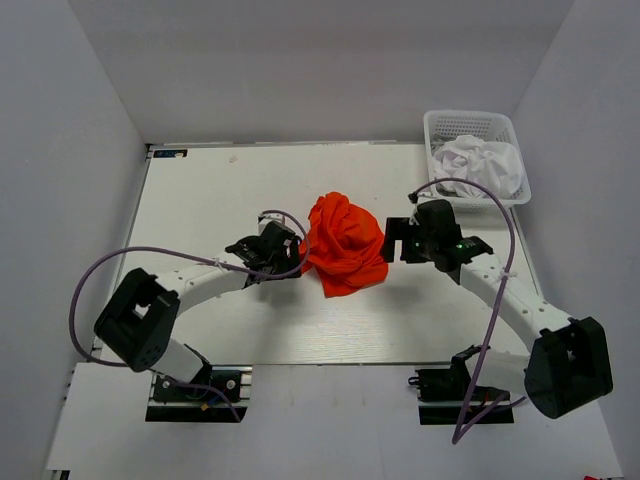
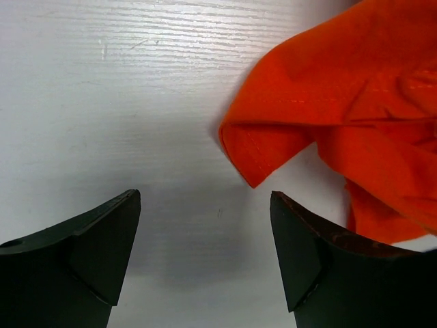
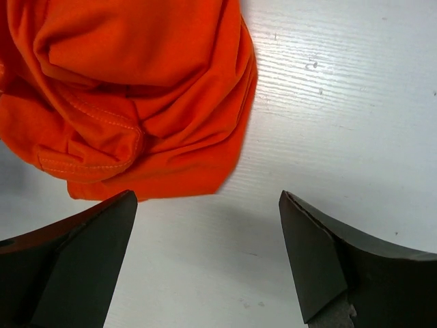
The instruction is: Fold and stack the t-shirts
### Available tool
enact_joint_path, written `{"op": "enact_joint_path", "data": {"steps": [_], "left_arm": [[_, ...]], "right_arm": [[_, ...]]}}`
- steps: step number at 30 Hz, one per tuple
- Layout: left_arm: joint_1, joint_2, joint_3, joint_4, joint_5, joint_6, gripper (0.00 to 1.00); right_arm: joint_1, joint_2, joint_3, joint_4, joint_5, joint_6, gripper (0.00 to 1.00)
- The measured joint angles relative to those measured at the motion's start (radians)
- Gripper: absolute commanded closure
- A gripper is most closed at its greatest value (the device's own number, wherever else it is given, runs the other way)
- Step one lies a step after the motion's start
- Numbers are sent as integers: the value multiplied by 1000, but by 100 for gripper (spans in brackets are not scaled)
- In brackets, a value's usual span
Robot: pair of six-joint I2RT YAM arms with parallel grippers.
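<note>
Looking at the left gripper (image 2: 205, 198), Ana asks, "Is it holding anything?"

Ben: "No. Its jaws stand apart with only bare table (image 2: 102, 102) between them. A folded hem corner of the orange-red t-shirt (image 2: 341, 102) lies just ahead of the tips, toward the right-hand finger (image 2: 321, 260). More of the cloth runs down beside that finger. I cannot tell whether it touches."

Ana: "And the right gripper (image 3: 208, 198)?"

Ben: "Released as well, spread wide over the tabletop. The orange-red t-shirt (image 3: 130, 89) sits ahead of it and off to its left. The shirt's lower edge is just beyond the tip of the left-hand finger (image 3: 75, 260). Nothing lies between the fingers, and the space ahead of the other finger is bare wood."

Ana: "So where is the shirt from above?"

Ben: "The orange-red t-shirt (image 1: 343, 245) is a bunched, wrinkled heap between the two. The left gripper (image 1: 292, 260) is at one edge of it and the right gripper (image 1: 392, 240) just beside the opposite edge. Both point inward at it."

Ana: "And the other shirt?"

Ben: "The white t-shirt (image 1: 482, 165) lies crumpled in the lattice basket (image 1: 470, 118). That is well apart from both grippers, out beyond the right arm at the table's far corner."
</note>
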Motion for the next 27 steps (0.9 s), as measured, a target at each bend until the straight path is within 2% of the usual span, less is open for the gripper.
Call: {"op": "enact_joint_path", "data": {"steps": [4, 6, 8, 9, 11, 14, 15, 18, 23, 27], "left_arm": [[2, 85, 11, 52, -3, 9, 24], [2, 135, 29, 79, -5, 16, 34], [2, 179, 53, 101, -18, 29, 40], [2, 197, 69, 112, -18, 34, 48], [2, 237, 104, 133, -19, 39, 59], [2, 281, 139, 174, -17, 43, 96], [1, 288, 142, 188, -14, 49, 100], [1, 296, 143, 214, -8, 55, 100], [1, 274, 111, 237, -27, 40, 100], [0, 180, 23, 235, -55, 21, 100]], "right_arm": [[3, 16, -29, 11, -14, 17, 10], [6, 21, -44, 14, -30, 22, 10], [9, 25, -53, 19, -46, 26, 10], [12, 28, -56, 24, -52, 27, 10], [19, 38, -60, 30, -61, 31, 10], [29, 68, -60, 36, -65, 47, 10], [32, 79, -60, 37, -64, 52, 10], [39, 118, -60, 45, -58, 80, 11], [40, 179, -68, 72, -11, 175, 24], [39, 206, -92, 123, 10, 243, 42]]}}
